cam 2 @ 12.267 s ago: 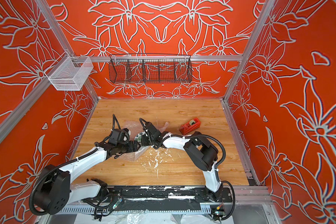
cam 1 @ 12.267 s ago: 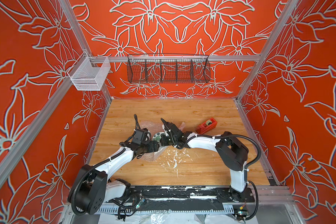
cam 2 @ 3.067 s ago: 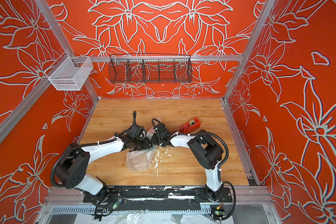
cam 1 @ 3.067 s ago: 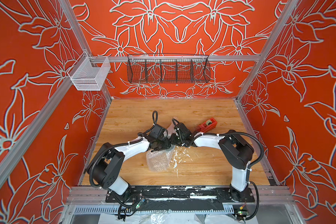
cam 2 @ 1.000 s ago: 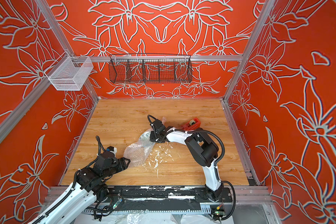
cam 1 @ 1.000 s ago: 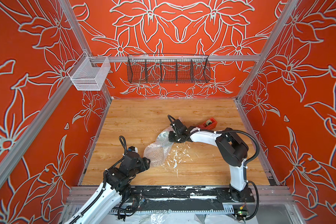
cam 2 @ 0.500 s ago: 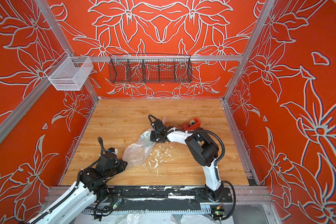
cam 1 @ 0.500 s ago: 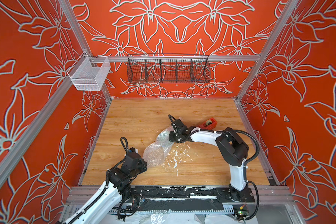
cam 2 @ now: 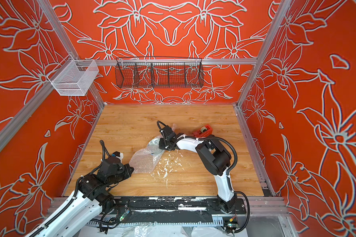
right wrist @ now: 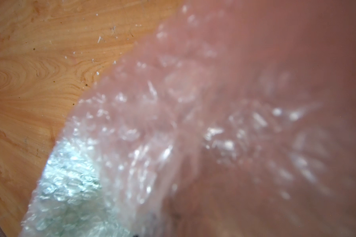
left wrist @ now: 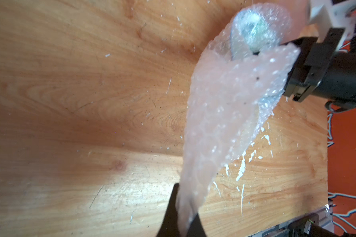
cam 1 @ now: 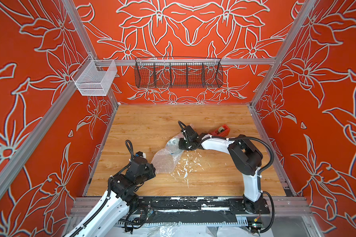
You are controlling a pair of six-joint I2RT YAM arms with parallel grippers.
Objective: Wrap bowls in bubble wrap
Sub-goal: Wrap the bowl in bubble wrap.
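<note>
On the tabletop (cam 1: 144, 127) the bubble wrap (cam 1: 164, 162) is only draped over the bowl (cam 1: 173, 142) near the tape dispenser (cam 1: 221, 131), so most wrapping's undone. The left jaws pinch its corner farthest from the dispenser; the right jaws hide under wrap, can't tell.

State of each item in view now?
clear bubble wrap sheet: stretched out, held at both ends
small round white-green bowl: covered by wrap
left gripper: shut on wrap corner
right gripper: at bowl's rim, jaws hidden under wrap
red tape dispenser: untouched
black wire basket: empty
</note>
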